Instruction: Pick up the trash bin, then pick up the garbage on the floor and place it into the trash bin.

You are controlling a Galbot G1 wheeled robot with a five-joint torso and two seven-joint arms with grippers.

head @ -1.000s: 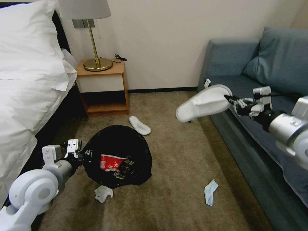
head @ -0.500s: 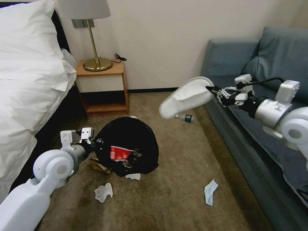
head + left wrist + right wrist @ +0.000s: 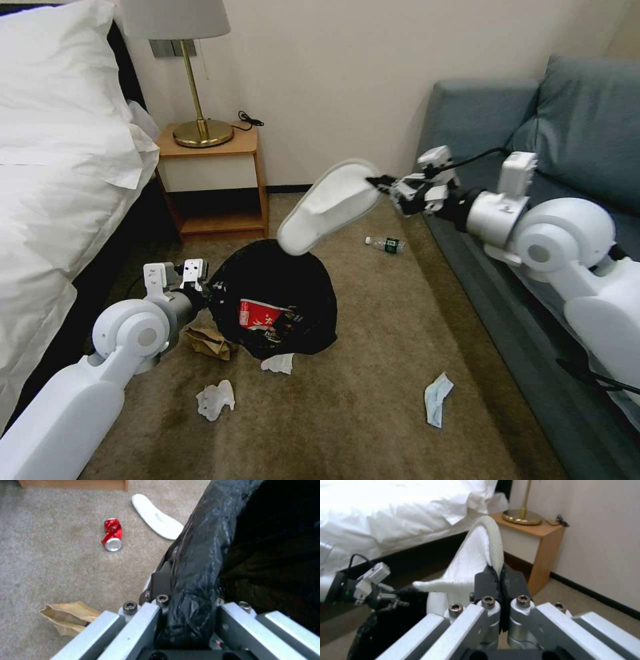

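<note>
The white slipper (image 3: 328, 205) looked soft and very light, and it bent a bit where it was held. It did not look like it could break. The edge near the toe was a good place to hold it, because that part was thin enough to pinch.

The right gripper (image 3: 381, 184) held it just there. Its fingers (image 3: 488, 580) were pressed tight on the rim of the slipper, one on each side. The rest of the slipper stuck out past the fingers and hung in the air, with its heel just above the far rim of the trash bin (image 3: 280, 300).

The bin's black bag looked thin, crinkly and slippery, so it needed a firm pinch at the rim. The left gripper (image 3: 203, 293) did that. In the left wrist view, its fingers (image 3: 160, 585) were clamped on the rim and bag, one inside and one outside. The bin was tipped toward the camera, near the bed, with a red wrapper (image 3: 260, 315) inside.

Another slipper (image 3: 156, 523), a red can (image 3: 112, 535) and some brown paper (image 3: 208, 341) lay on the carpet
</note>
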